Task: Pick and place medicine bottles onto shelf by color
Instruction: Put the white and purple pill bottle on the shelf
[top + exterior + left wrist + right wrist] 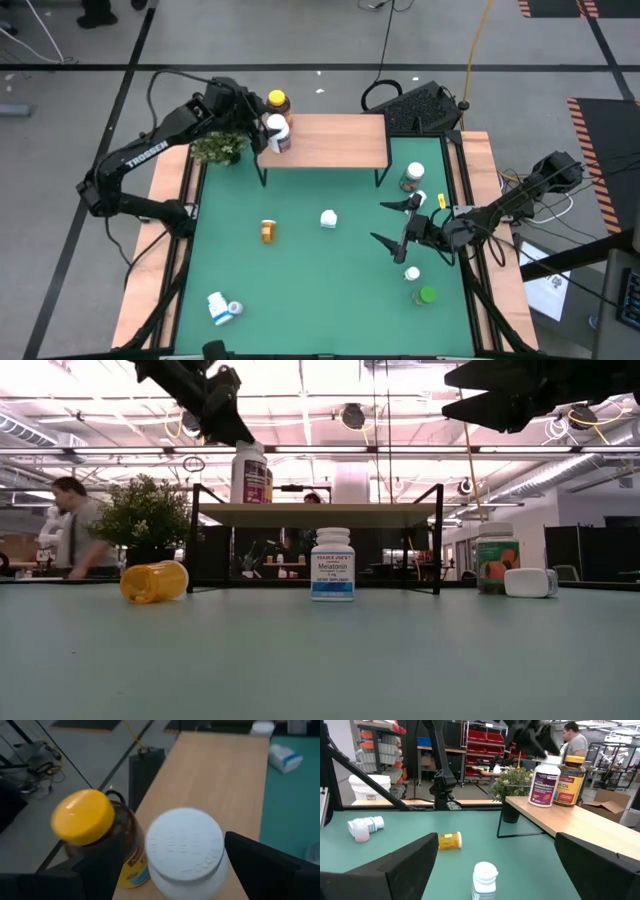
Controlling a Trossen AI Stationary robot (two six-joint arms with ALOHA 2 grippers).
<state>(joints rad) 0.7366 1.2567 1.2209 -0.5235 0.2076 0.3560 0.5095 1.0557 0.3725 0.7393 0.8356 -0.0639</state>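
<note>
A white bottle with a white cap (278, 133) (185, 852) stands upright on the left end of the wooden shelf (330, 142), beside an amber bottle with a yellow cap (279, 102) (84, 816). My left gripper (258, 122) (160, 857) is open, reaching from the table's left, one finger on either side of the white bottle's cap. My right gripper (400, 225) (496, 840) hangs open over the table's right part with nothing between its fingers. On the green table, an amber bottle (268, 232) lies on its side and a white bottle (328, 218) stands upright. My left gripper has one finger (260, 865) right at the edge of the white bottle's cap (217, 845); whether it touches cannot be told. The other finger (97, 870) stands apart from the cap, in front of the amber bottle. The bottle stands upright on the shelf.
A small potted plant (220, 148) stands by the shelf's left legs. One blue-labelled white bottle lies near the front left. On the right are a white-capped bottle (412, 177), a white-capped one (412, 273) and a green-capped one (427, 295). A person (75, 525) is beyond the table.
</note>
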